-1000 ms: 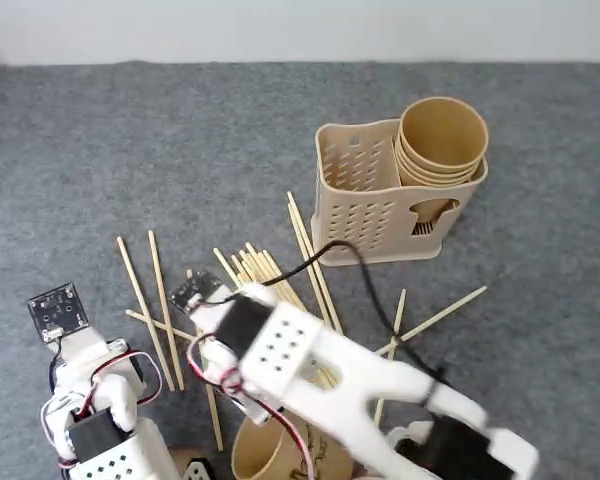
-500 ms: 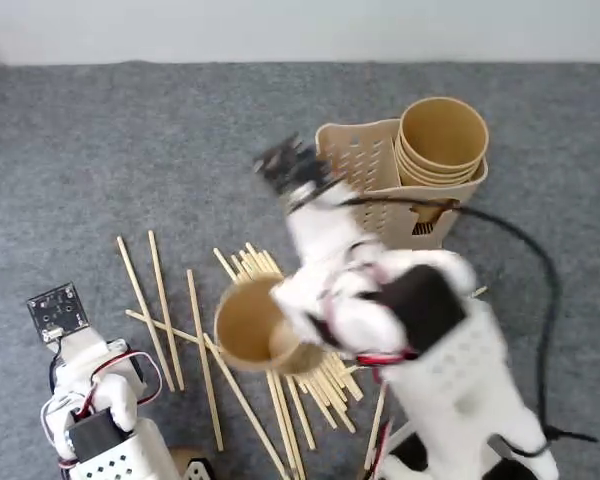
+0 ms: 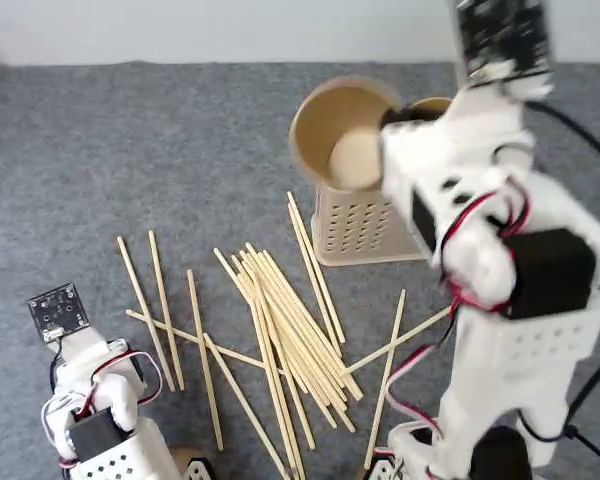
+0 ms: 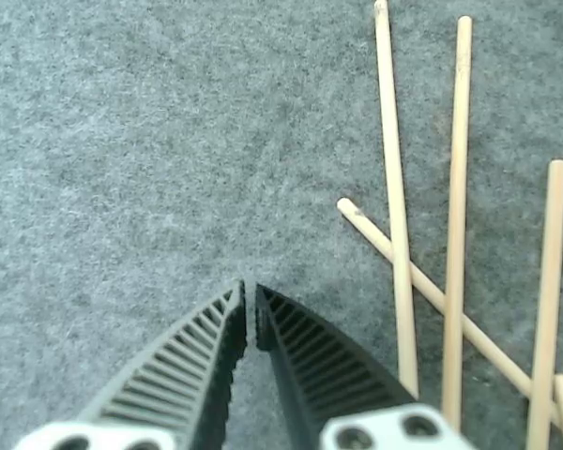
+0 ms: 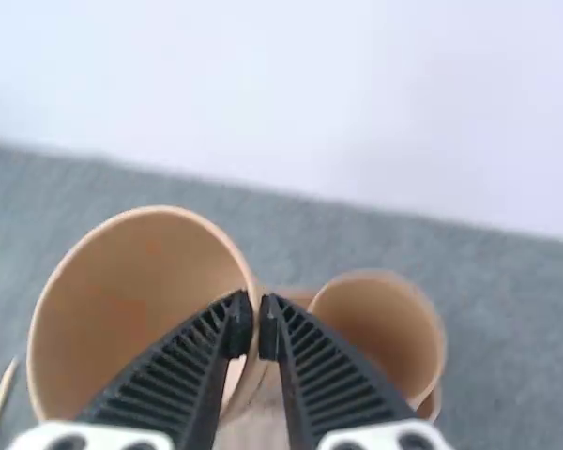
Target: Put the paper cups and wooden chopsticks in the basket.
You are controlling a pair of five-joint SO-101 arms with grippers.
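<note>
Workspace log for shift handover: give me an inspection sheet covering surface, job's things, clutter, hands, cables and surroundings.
Surface: grey mat.
Job's things: basket upright; paper cup held by its rim beside the stacked cups in the basket; chopsticks scattered on the mat.
Clutter: nothing seen.
Hands: right hand shut on the paper cup; left hand shut, empty, over the mat.
Cables: black cable and red wires on the right arm.
Surroundings: pale wall behind the mat.

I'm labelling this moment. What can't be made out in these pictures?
High view: the tan paper cup and white right arm hide the top of the beige perforated plastic basket, so its compartments are unclear.
High view: the stacked cups show as a sliver; count unknown.
Left wrist view: the wooden chopsticks are cut off by the edges.
</note>
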